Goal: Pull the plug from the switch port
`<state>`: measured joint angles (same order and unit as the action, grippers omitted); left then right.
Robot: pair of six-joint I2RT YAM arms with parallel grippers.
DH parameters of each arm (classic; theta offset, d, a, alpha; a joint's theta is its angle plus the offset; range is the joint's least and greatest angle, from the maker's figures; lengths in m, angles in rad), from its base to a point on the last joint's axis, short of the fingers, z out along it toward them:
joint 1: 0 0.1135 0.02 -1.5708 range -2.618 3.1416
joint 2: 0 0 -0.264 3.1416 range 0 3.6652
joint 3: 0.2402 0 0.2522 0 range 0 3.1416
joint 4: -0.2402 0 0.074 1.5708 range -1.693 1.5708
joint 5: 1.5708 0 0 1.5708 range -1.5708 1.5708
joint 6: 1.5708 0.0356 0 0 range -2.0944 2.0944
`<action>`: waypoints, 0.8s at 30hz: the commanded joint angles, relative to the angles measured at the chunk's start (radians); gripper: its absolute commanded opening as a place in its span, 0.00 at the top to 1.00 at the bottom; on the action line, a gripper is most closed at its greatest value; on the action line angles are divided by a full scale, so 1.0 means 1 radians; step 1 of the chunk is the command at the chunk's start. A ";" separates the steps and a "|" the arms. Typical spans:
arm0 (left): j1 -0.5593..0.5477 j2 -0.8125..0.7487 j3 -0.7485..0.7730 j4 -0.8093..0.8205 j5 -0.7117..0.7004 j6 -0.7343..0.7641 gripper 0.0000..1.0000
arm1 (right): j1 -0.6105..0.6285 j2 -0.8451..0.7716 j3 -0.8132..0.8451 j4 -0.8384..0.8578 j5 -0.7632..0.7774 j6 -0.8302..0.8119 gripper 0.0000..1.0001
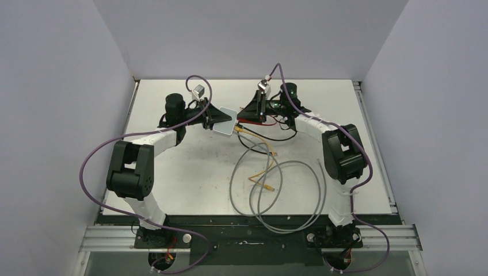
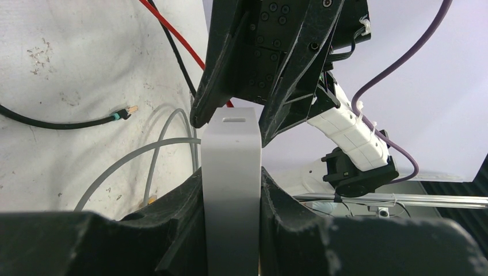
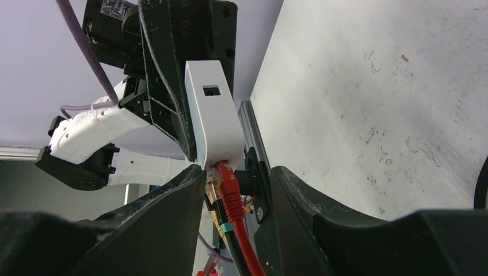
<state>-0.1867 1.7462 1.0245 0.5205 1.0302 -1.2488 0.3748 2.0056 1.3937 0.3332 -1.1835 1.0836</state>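
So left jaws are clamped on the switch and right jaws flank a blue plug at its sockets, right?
The plug is red, not blue; the right wrist view shows it. Otherwise yes: left jaws clamp the switch, right jaws flank that plug at its sockets.

Readable text: none in any view.
Switch (image 3: 214,115): plain pale casing, with no legible print on the faces that show.
Red plug (image 3: 227,175): no marking that can be read; any moulded detail is too small to tell.
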 commanded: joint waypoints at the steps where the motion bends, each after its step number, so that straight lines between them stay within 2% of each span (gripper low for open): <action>1: 0.007 -0.014 0.029 0.075 0.021 -0.015 1.00 | 0.006 -0.006 -0.013 0.119 -0.024 0.038 0.56; 10: 0.007 -0.017 0.030 0.075 0.020 -0.014 1.00 | 0.009 0.000 -0.017 0.155 -0.032 0.066 0.71; 14: 0.007 -0.017 0.031 0.075 0.019 -0.014 1.00 | 0.009 0.000 -0.022 0.181 -0.034 0.082 0.75; 24: 0.007 -0.019 0.039 0.072 0.019 -0.014 1.00 | 0.012 0.003 -0.027 0.187 -0.037 0.091 0.76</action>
<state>-0.1867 1.7462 1.0245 0.5205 1.0309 -1.2491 0.3767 2.0056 1.3647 0.4492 -1.1954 1.1671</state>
